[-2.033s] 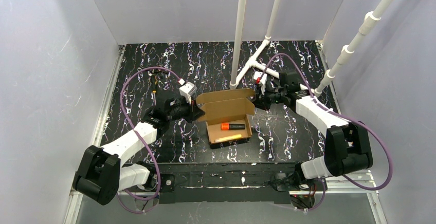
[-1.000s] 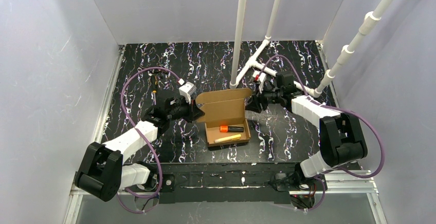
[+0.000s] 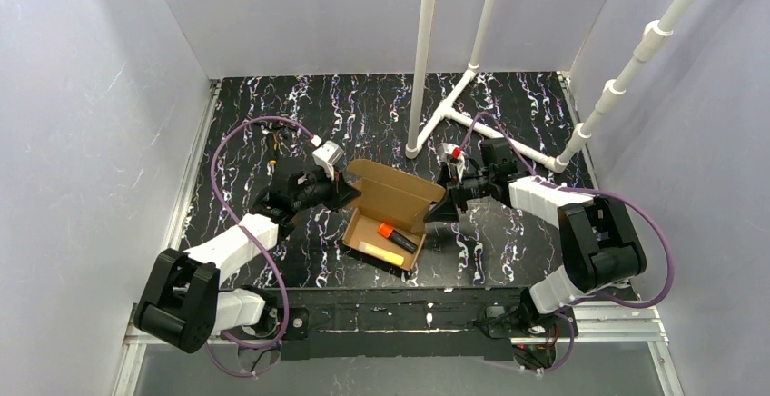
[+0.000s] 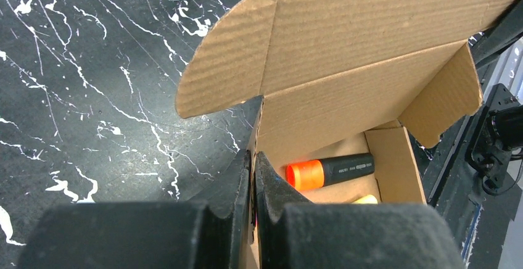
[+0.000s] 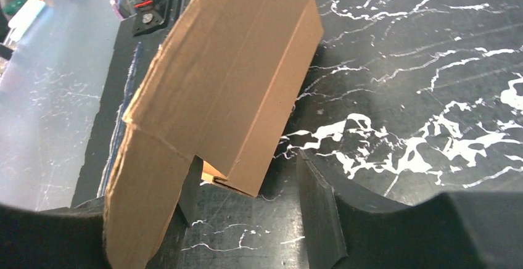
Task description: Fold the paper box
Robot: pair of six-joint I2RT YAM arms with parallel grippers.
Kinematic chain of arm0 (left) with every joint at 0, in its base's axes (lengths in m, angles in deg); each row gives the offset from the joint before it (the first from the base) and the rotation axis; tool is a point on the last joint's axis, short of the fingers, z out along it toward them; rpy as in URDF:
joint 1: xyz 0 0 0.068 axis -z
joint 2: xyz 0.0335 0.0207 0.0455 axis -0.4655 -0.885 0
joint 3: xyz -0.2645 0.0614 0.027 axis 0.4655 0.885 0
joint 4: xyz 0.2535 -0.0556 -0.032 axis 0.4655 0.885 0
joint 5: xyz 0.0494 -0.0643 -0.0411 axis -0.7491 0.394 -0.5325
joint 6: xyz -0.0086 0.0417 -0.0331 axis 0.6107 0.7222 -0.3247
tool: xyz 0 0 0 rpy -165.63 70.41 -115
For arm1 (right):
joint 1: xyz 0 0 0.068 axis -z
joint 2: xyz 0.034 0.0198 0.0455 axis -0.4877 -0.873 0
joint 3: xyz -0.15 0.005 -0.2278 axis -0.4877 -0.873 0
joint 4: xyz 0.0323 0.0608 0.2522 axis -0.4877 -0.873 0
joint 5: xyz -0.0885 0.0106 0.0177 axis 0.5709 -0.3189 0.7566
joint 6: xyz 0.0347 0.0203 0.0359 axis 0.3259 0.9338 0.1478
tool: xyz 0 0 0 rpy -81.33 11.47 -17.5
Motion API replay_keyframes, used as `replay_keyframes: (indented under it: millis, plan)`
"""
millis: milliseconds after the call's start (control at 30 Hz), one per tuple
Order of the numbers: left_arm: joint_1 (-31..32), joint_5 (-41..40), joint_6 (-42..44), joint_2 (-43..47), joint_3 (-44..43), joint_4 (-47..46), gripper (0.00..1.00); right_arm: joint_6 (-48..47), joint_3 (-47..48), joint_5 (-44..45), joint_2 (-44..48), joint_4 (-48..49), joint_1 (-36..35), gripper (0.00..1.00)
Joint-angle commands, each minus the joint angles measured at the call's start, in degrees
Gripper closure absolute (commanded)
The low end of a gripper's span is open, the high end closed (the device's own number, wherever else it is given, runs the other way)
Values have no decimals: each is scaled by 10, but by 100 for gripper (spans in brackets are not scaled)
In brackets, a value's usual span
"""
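The paper box (image 3: 399, 198) is a brown cardboard tray with its lid (image 4: 370, 28) standing up, lying skewed on the black marbled table. Inside lie an orange-capped black marker (image 3: 397, 236) and a yellow pen (image 3: 381, 252). My left gripper (image 3: 345, 193) is shut on the lid's left side flap (image 4: 254, 127); the marker (image 4: 330, 171) shows just beyond its fingers. My right gripper (image 3: 442, 210) stands open at the box's right rear corner (image 5: 237, 179). That corner sits between the jaws without being pinched. The lid's side flap (image 5: 145, 195) hides most of the left finger.
White pipes (image 3: 422, 60) rise from the table behind the box, with a tee foot (image 3: 459, 110) near my right arm. Pale walls close in left, right and behind. A black strip (image 3: 399, 310) runs along the near edge between the arm bases.
The box has swung round and slid toward the left front, still held by my left gripper. My right gripper has opened and moved nearer, staying at the box's right corner.
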Motion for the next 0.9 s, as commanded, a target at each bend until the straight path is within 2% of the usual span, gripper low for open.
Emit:
replay_keyframes:
  millis: [0, 133, 300, 367, 533, 767, 867]
  plan:
    - [19, 102, -24, -1, -9, -30, 98, -67, 43, -25, 3, -24, -14, 34]
    - [19, 97, -25, 0, -8, -31, 99, -93, 56, -29, 0, -79, -14, 33]
    - [19, 71, -26, 8, -3, -31, 99, -210, 97, -37, -17, -223, -13, 28]
    - [19, 60, -27, 9, -1, -30, 99, -233, 104, -39, -21, -245, -13, 27]
    - [19, 41, -32, 7, -2, -30, 99, -221, 105, -29, -23, -236, -13, 28]
    - [19, 26, -36, 10, -1, -30, 99, -154, 99, 14, -22, -178, -13, 29]
    - [19, 30, -39, 7, -2, -30, 99, -136, 97, 12, -23, -161, -13, 33]
